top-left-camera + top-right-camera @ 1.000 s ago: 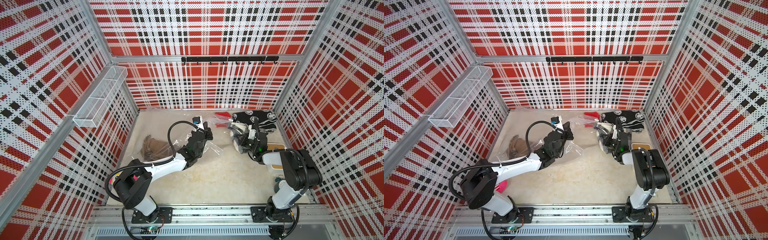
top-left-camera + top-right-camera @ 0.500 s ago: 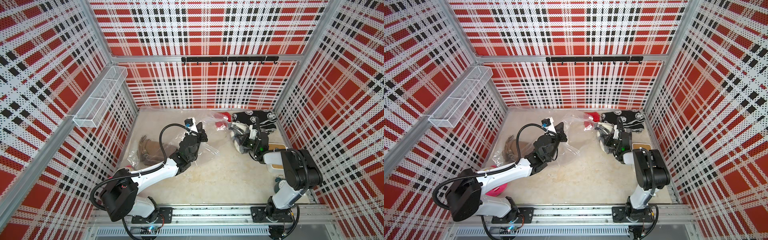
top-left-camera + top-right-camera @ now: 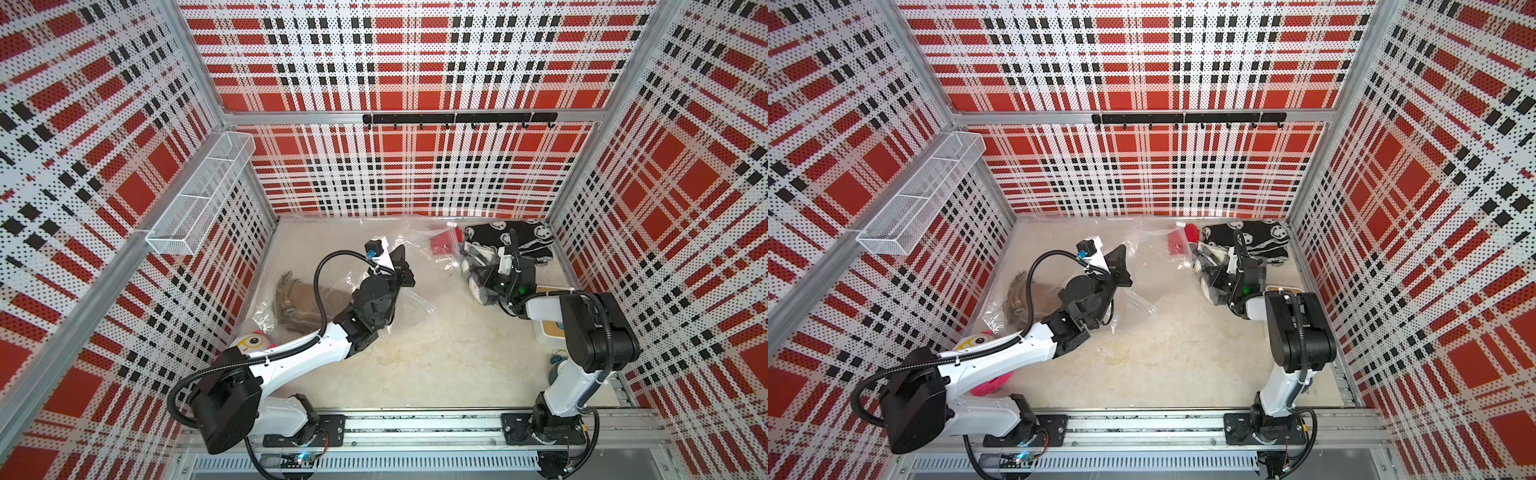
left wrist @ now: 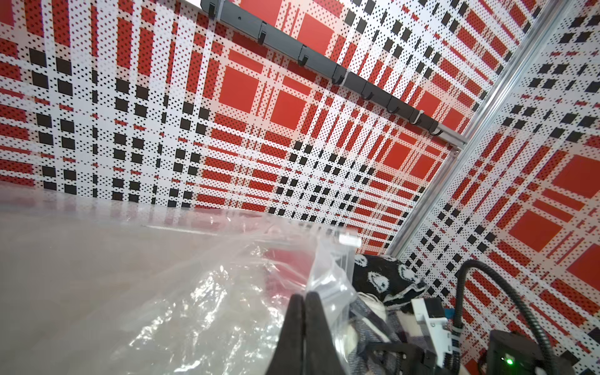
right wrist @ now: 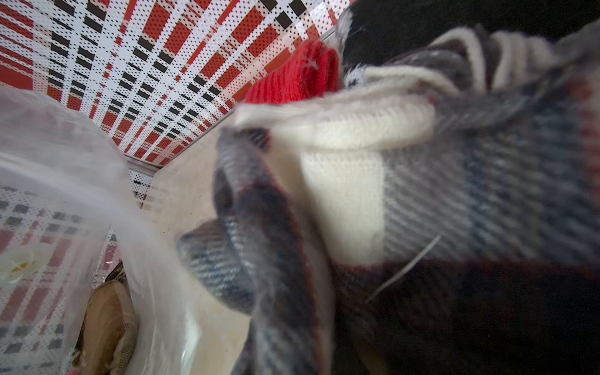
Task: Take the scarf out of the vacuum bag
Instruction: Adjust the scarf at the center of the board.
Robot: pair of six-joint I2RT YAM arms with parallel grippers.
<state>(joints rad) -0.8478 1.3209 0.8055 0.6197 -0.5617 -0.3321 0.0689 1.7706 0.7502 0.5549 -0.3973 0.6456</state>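
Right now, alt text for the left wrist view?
Two black fingers, closed together, seem to pinch the clear crinkly vacuum bag spread over the beige table. Beyond it lie a black knit with white motifs and a plaid scarf; red plaid walls carry a black hook rail.

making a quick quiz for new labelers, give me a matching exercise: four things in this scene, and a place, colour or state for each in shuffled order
Things:
1. skull-pattern knit
2. wire basket
3. hook rail
4. left gripper

Place, colour or state:
a. shut
b. on the back wall
c. black and white
d. on a side wall

Pairs: 1-c, 2-d, 3-b, 4-a
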